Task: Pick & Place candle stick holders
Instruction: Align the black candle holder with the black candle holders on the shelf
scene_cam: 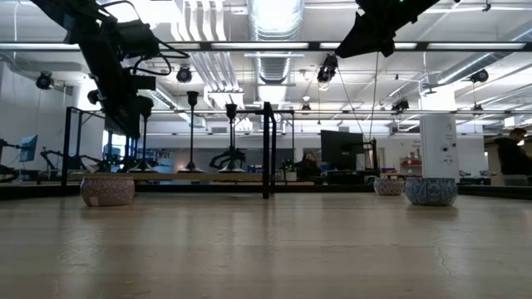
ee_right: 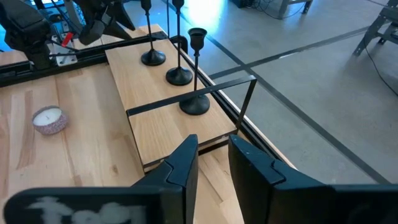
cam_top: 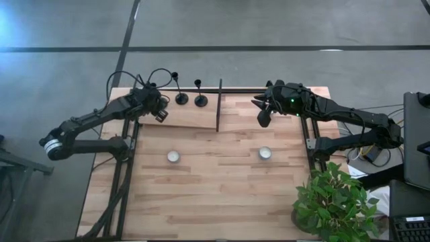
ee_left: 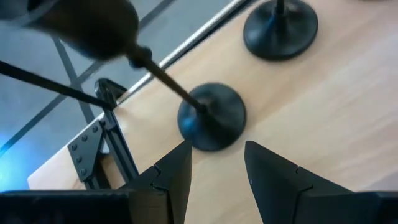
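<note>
- Table (cam_top: 222, 195) of pale wood planks seen from above, w/ a dark robot arm reaching in from each side.
- L arm comes in from the left edge. Left gripper (cam_top: 160, 113) hangs over the left end of a raised wooden board (cam_top: 191, 117) at the back of the table.
- Left gripper's two fingers (ee_left: 171, 180) stand apart w/ nothing btwn them. They point down at the round base of the first holder (ee_left: 211, 117), which stands just beyond the tips, not gripped.
- Candle stick holders: three, black, each w/ a round flat base, thin stem and small top cup. All upright in a row on the raised board.
- First holder is mostly hidden under the left gripper in the overhead view. Middle holder (cam_top: 181, 99) is just beside it, then the third holder (cam_top: 201, 101), closest to the divider.
- Divider (cam_top: 219, 104): thin black upright frame at the board's right edge, running front to back.
- Two tealights on the open table nearer the front, well apart from the board: one left of centre (cam_top: 173, 156), one right of centre (cam_top: 265, 153).
- R arm comes in from the right edge. Right gripper (ee_right: 212, 144) is raised above the table just right of the divider, facing the holders. Its fingers are slightly parted, holding nothing.
- Potted green plant (cam_top: 332, 202) at the table's front right corner.
</note>
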Robot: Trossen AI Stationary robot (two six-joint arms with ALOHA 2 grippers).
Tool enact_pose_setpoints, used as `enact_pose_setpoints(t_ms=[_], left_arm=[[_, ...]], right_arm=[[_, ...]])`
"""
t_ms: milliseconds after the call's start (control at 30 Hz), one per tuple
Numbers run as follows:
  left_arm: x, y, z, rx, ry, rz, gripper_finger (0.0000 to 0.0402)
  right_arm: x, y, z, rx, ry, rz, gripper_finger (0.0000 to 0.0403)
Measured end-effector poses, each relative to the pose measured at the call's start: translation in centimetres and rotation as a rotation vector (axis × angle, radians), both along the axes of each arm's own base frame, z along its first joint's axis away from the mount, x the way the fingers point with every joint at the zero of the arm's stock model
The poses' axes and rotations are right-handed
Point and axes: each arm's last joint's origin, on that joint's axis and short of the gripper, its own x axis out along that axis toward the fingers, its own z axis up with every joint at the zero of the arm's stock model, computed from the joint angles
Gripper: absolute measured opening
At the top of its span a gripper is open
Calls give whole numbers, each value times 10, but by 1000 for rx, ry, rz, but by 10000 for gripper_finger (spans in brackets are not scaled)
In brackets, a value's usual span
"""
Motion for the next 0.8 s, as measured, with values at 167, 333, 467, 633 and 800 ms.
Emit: enact_pose_setpoints(t_ms=[167, 333, 467, 633, 800], left_arm=[[-3, -3, 1, -33, 30, 4, 154], [-6, -5, 2, -72, 47, 31, 154], [-9, -8, 3, -105, 66, 37, 154], [-11, -12, 3, -165, 65, 25, 154], [-12, -16, 8, -215, -19, -1, 154]], right_arm=[[0, 0, 0, 0, 0, 0, 91], [0, 0, 0, 0, 0, 0, 85], [0, 0, 0, 0, 0, 0, 76], [0, 0, 0, 0, 0, 0, 68], [0, 0, 0, 0, 0, 0, 63]])
